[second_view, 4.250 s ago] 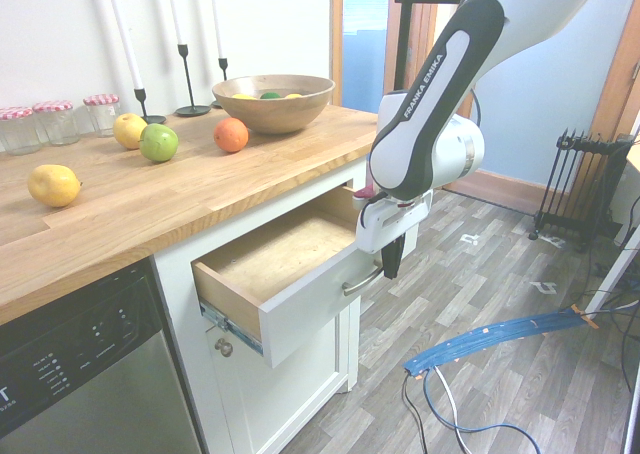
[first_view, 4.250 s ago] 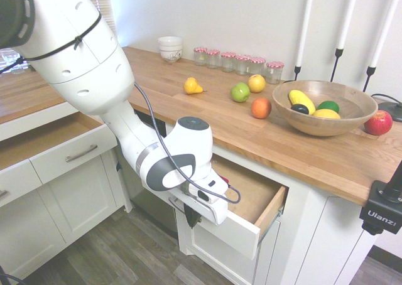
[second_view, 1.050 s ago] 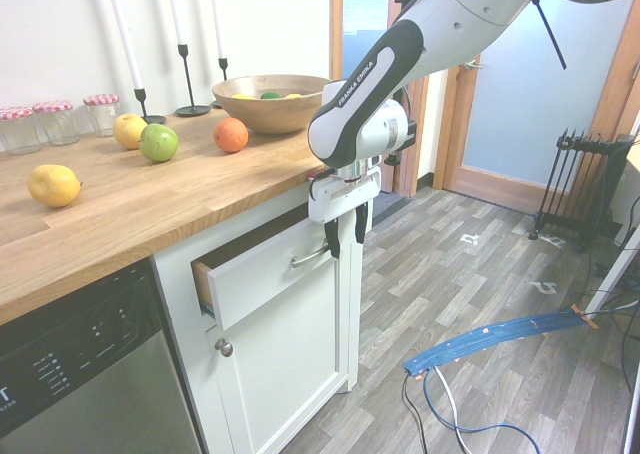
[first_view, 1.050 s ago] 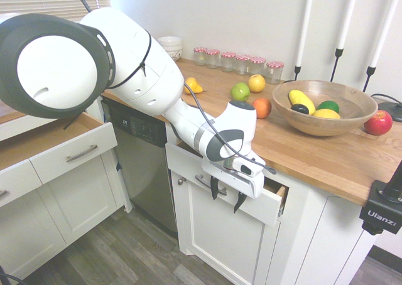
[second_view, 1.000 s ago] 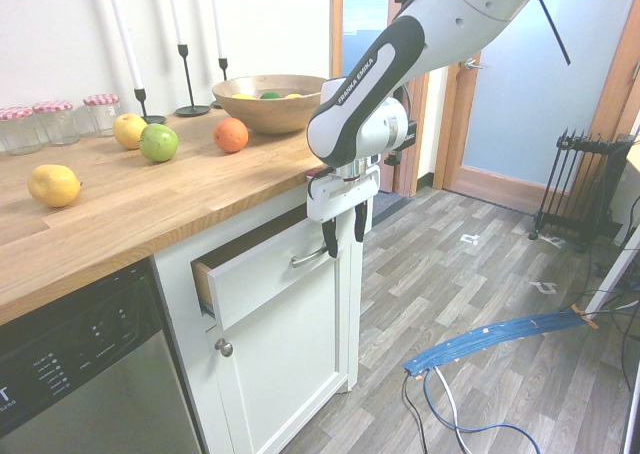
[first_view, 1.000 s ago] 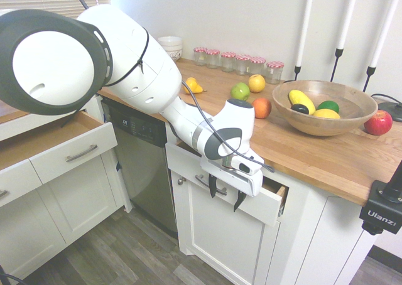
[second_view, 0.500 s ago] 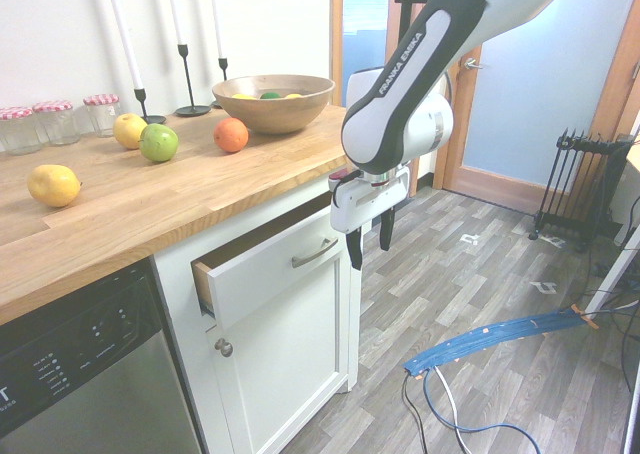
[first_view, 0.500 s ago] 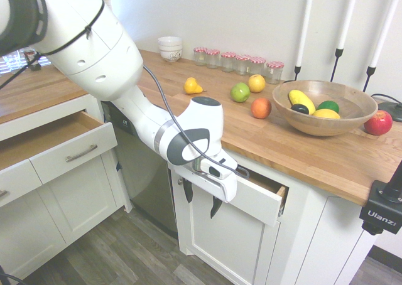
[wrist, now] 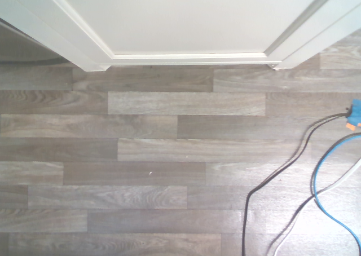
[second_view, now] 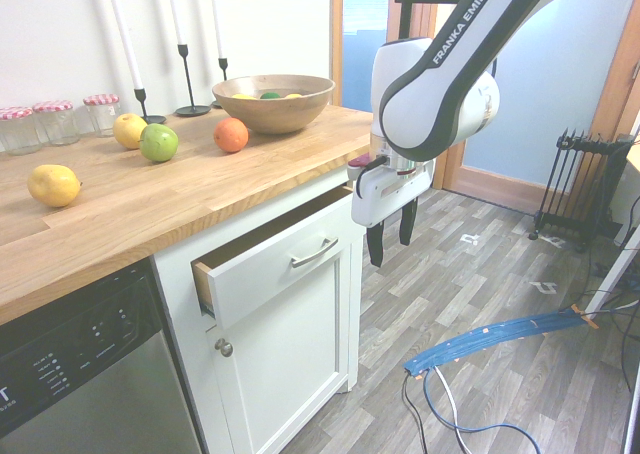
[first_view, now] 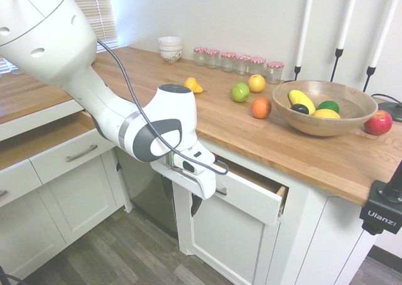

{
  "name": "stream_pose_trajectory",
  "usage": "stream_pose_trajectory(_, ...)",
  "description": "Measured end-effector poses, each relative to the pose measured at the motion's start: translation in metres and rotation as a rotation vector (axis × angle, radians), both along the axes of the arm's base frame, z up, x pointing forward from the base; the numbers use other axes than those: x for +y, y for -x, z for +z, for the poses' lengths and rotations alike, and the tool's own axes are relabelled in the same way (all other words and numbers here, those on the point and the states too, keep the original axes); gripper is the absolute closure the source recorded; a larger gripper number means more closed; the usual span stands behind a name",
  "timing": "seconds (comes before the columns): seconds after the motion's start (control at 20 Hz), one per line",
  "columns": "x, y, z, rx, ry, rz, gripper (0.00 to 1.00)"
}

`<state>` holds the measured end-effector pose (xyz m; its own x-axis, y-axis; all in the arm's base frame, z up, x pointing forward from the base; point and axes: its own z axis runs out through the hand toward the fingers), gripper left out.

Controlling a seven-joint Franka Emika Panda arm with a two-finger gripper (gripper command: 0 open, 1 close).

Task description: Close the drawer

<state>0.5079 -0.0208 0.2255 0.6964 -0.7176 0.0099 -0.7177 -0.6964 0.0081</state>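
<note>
My tool (second_view: 391,238), spread and holding nothing, backs away from the drawer (second_view: 275,264), now pushed farther in beneath the table (second_view: 190,186) than moments ago but still partly out; another push looks needed.

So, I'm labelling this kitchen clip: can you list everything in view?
drawer: one, white, partly open under the counter
second drawer: one, white, open at the first exterior picture's left
wooden bowl: one, brown, on the counter, holding fruit
jars: six, clear with red-and-white lids, by the wall
candles: three, white, behind the bowl
loose fruit: pear, two apples, orange, lemon
gripper: one, white with black fingers, open beside the drawer
</note>
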Motion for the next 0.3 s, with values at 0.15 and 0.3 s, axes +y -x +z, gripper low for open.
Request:
stream_pose_trajectory(0.15,-0.0003,0.0024,0.0039,-0.004,-0.002,-0.002,0.00)
stream_pose_trajectory(0.3,-0.0002,0.0029,0.0051,-0.004,-0.003,-0.002,0.00)
